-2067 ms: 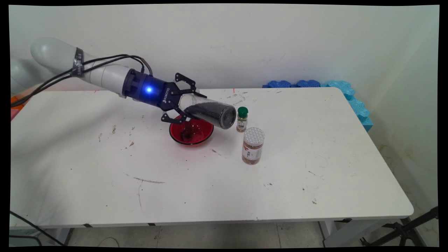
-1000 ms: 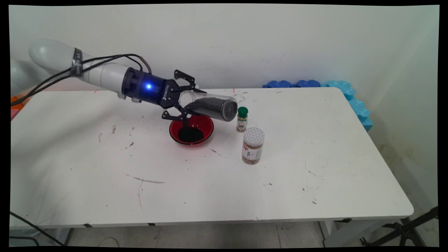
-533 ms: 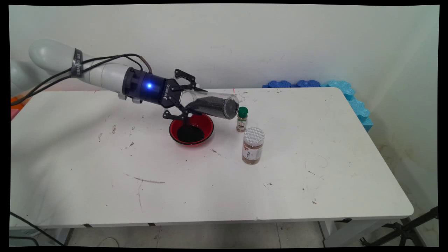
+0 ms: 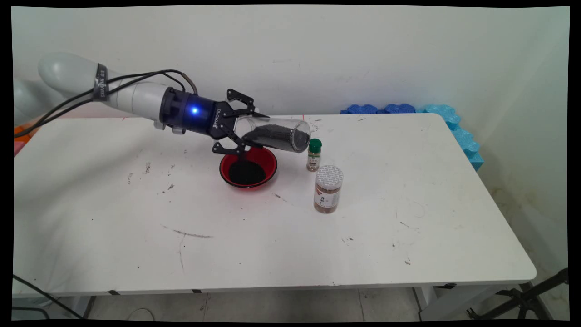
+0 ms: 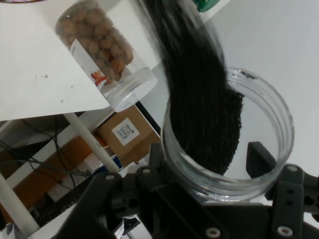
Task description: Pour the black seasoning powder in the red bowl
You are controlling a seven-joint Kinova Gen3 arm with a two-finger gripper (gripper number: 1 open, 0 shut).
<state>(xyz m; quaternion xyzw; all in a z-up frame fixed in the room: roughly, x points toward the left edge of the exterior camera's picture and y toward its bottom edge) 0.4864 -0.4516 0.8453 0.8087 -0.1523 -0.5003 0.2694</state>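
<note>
Black two-finger gripper [image 4: 243, 131] closed on a clear plastic jar of fine black grains [image 4: 277, 135], near its open mouth, jar lying almost level above the round red bowl [image 4: 248, 167] on the white table [image 4: 136, 218]. Bowl already holding a dark heap. Better to tilt slowly, mouth kept over the bowl's middle, grip firm so the smooth wall cannot slip. Careful also with the jar's closed end: small green-capped spice bottle [image 4: 314, 155] just beside, white-lidded jar of brown nuts [image 4: 327, 189] near.

White arm reaching in from the left, wrist nearly level, black claw [image 4: 247, 131] clamped sideways, fingers [image 5: 259, 159] closed around its load
</note>
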